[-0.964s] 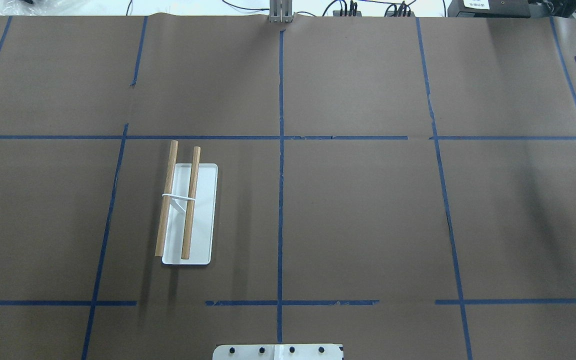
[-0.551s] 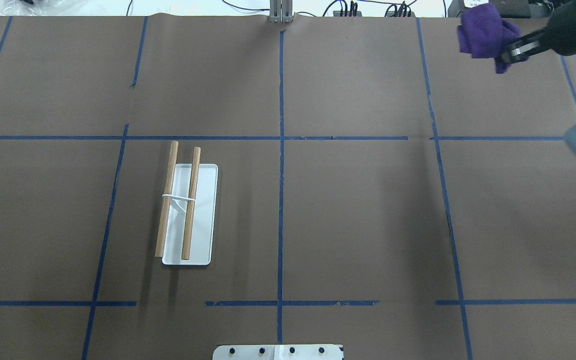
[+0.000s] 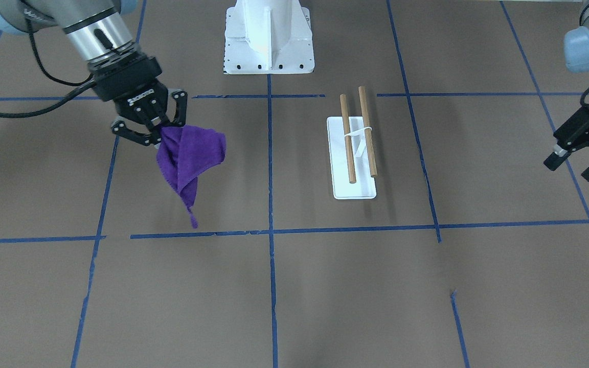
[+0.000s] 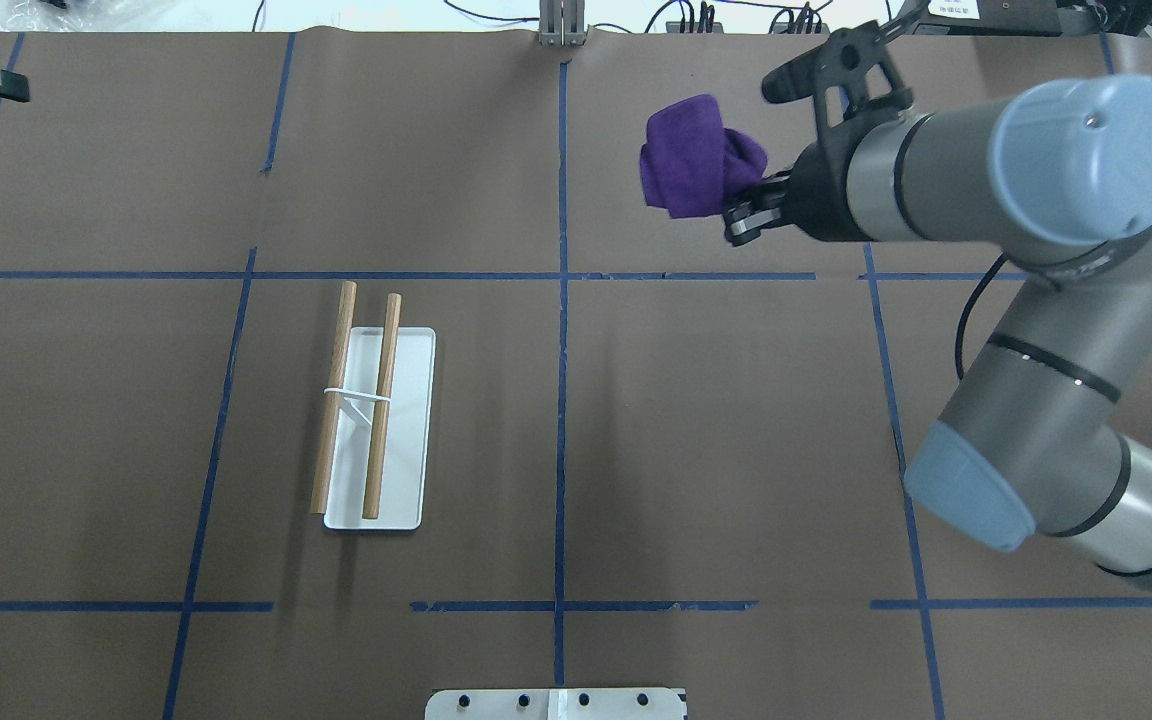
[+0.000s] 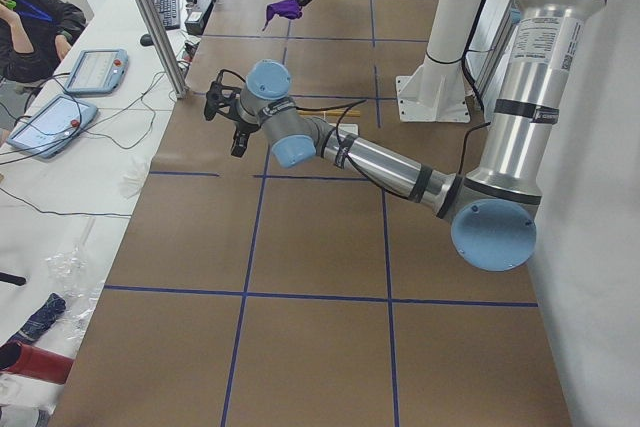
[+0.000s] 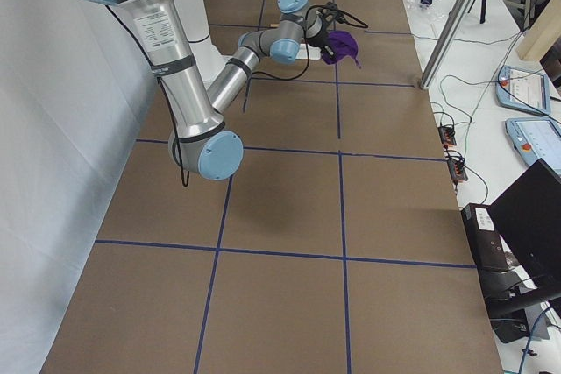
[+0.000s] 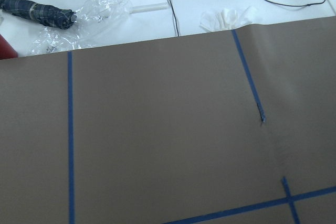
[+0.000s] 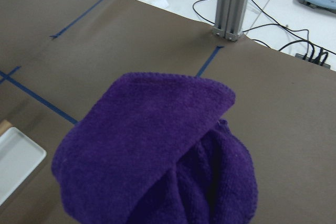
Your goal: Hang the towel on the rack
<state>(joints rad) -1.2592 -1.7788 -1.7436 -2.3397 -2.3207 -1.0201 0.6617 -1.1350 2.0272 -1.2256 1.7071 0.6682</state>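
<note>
The purple towel (image 4: pixel 696 155) hangs bunched from my right gripper (image 4: pixel 741 205), which is shut on it above the far middle-right of the table. It also shows in the front view (image 3: pixel 189 153) under that gripper (image 3: pixel 157 128), and it fills the lower middle of the right wrist view (image 8: pixel 157 150). The rack (image 4: pixel 376 420), with a white base and two brown rods, stands left of centre, well away from the towel; it also shows in the front view (image 3: pixel 354 153). My left gripper (image 3: pixel 573 166) is open and empty, far off at the table's left end.
The white robot pedestal (image 3: pixel 269 36) stands at the near middle edge. An aluminium post (image 4: pixel 561 25) and cables sit at the far edge. Blue tape lines cross the brown paper. A plastic bag (image 7: pixel 100 17) lies beyond the table's far edge, at the left.
My right arm has swung in from the far right, carrying the towel leftward towards the table's middle. A left gripper finger has come into view at the far left. The rack has not moved.
</note>
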